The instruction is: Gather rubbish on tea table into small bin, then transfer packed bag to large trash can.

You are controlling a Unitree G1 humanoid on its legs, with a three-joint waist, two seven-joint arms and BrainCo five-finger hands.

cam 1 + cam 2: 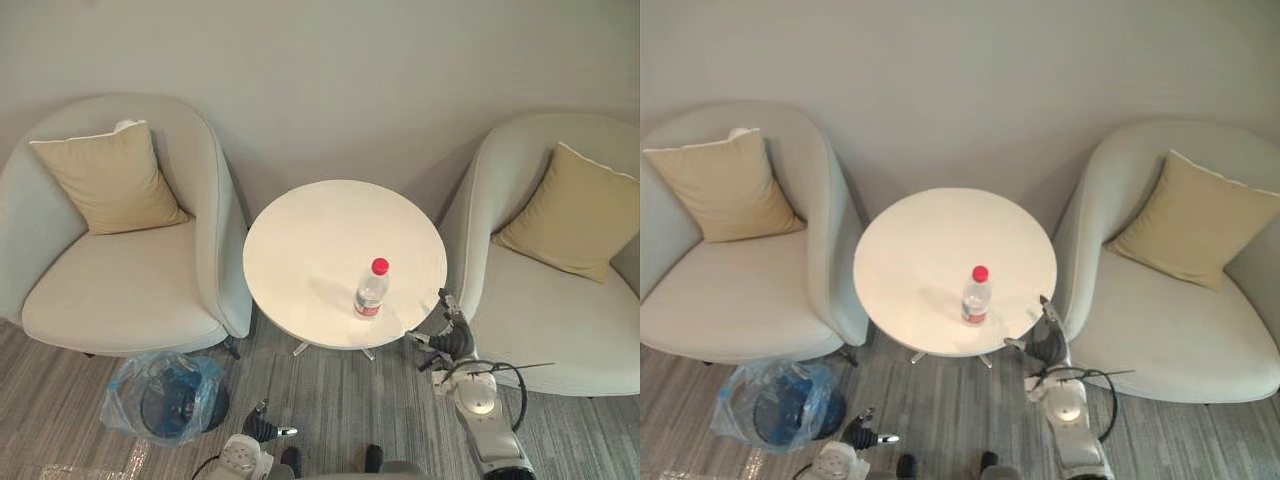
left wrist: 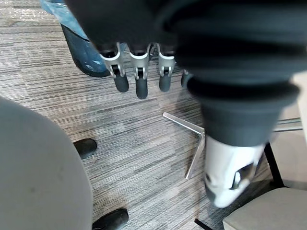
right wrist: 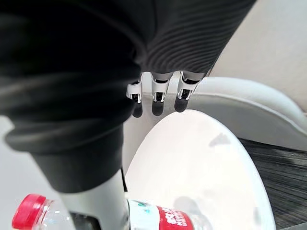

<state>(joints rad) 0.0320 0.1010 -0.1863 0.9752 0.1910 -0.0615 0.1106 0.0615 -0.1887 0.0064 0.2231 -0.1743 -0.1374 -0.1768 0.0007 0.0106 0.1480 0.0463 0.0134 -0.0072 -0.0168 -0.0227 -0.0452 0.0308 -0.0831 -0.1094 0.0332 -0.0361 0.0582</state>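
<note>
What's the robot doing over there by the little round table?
The robot is tidying up. A plastic water bottle with a red cap stands upright on the round white tea table. The robot's right hand is open at the table's edge, close to the bottle but not holding it yet. Its left hand hangs open low over the carpet, near the small bin lined with a plastic bag.
</note>
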